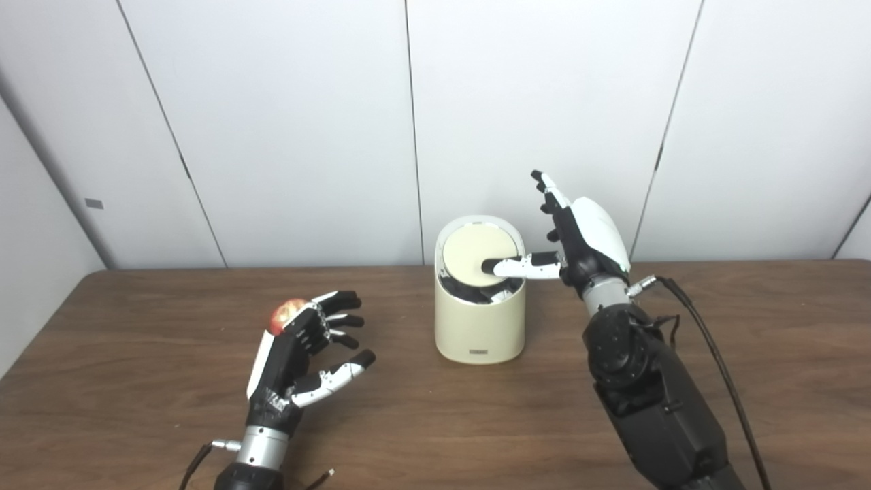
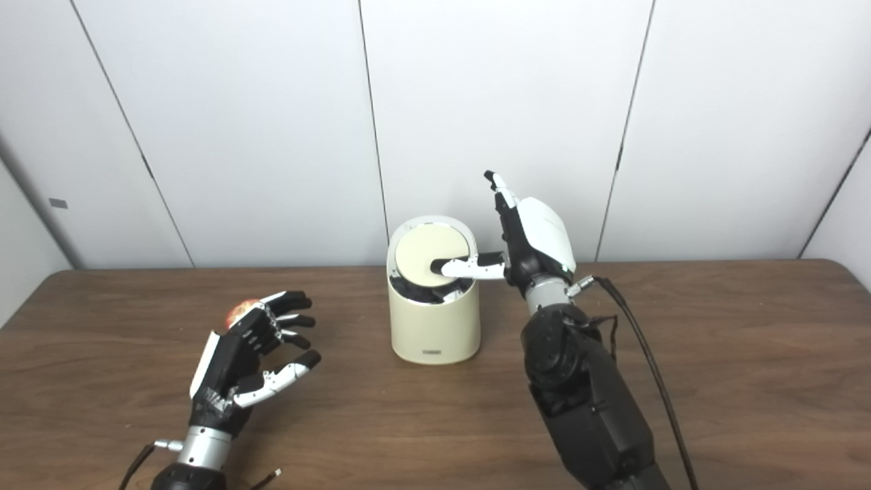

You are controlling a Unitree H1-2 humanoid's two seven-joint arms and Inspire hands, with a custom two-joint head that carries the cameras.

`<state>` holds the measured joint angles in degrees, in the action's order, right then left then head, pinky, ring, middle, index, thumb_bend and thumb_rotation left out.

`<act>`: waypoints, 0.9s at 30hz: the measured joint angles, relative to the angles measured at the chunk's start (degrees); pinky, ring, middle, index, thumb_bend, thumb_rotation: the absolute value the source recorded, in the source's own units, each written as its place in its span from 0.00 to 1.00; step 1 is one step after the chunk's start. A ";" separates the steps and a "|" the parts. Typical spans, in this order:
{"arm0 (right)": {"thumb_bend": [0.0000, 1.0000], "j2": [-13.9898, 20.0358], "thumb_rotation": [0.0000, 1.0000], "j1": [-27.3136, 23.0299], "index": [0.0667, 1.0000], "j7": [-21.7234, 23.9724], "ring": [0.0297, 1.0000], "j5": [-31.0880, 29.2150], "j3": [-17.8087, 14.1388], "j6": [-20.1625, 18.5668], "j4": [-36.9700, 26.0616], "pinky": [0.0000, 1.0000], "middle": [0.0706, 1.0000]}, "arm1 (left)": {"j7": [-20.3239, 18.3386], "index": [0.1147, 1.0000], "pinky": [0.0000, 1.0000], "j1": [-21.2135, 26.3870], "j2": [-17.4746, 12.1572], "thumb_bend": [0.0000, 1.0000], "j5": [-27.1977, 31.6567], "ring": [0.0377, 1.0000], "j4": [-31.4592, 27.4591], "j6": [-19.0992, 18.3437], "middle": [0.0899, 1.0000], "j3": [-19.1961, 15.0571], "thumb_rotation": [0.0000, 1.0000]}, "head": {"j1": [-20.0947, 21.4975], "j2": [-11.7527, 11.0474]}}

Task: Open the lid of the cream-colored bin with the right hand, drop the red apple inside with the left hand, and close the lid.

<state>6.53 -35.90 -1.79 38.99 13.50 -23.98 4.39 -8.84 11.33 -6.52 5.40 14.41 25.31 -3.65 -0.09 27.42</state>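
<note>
The cream-colored bin (image 1: 480, 330) stands upright at the middle of the table. Its round lid (image 1: 469, 253) is tilted, with a shiny dark rim showing at its front edge. My right hand (image 1: 578, 238) is beside the bin's right side. Its thumb lies across the lid and presses on it, and its fingers point up, apart, holding nothing. The red apple (image 1: 284, 314) rests on the table to the left of the bin. My left hand (image 1: 306, 347) is open just in front of the apple, fingers spread toward the bin. It hides the apple's lower part.
The brown wooden table (image 1: 422, 422) runs across the whole view, with white wall panels (image 1: 306, 136) behind it. A black cable (image 1: 708, 347) trails from my right wrist along the right arm. A thin cable lies by my left wrist.
</note>
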 measured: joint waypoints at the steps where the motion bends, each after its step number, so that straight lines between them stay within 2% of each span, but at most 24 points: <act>1: 0.91 0.10 0.40 -0.06 0.96 0.01 0.84 0.15 0.08 0.00 0.12 0.63 0.93 | -0.02 0.73 0.54 -0.03 0.02 0.64 0.00 0.66 -0.09 -0.04 0.74 0.01 0.02 | -0.09 0.09; 4: 0.91 0.39 0.40 -0.24 0.95 0.02 0.82 0.56 0.46 0.00 0.56 0.62 0.92 | -0.08 0.73 0.53 -0.10 0.02 0.65 0.00 0.67 -0.21 -0.14 0.74 0.04 0.05 | -0.26 0.35; 13: 0.91 0.68 0.38 -1.75 0.94 0.98 0.83 1.31 1.94 -0.23 1.98 0.63 0.92 | 0.01 0.73 0.52 -0.61 0.20 0.64 -0.62 0.65 -1.45 -0.73 0.73 0.37 0.03 | -0.88 1.14; 15: 0.92 0.86 0.37 -2.19 0.93 1.34 0.83 2.23 2.53 -0.41 2.03 0.63 0.91 | 0.02 0.73 0.52 -0.71 0.28 0.65 -0.62 0.65 -1.73 -1.07 0.73 0.38 0.05 | -0.97 1.32; 21: 0.96 3.01 0.33 -3.20 0.91 2.50 0.84 5.97 5.72 -0.61 1.85 0.68 0.92 | 0.05 0.73 0.52 -1.47 0.78 0.64 -0.84 0.66 -2.97 -1.79 0.73 0.87 0.06 | -1.76 2.11; 27: 0.97 5.68 0.35 -5.19 0.92 5.30 0.82 13.53 10.38 -0.95 0.79 0.68 0.92 | 0.20 0.73 0.53 -1.98 1.04 0.64 -1.00 0.66 -3.83 -2.62 0.73 1.18 0.05 | -2.02 2.72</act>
<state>12.21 -41.09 3.51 52.51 23.87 -24.93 5.17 -8.63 9.35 -5.48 4.39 10.58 22.68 -2.47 -2.11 30.14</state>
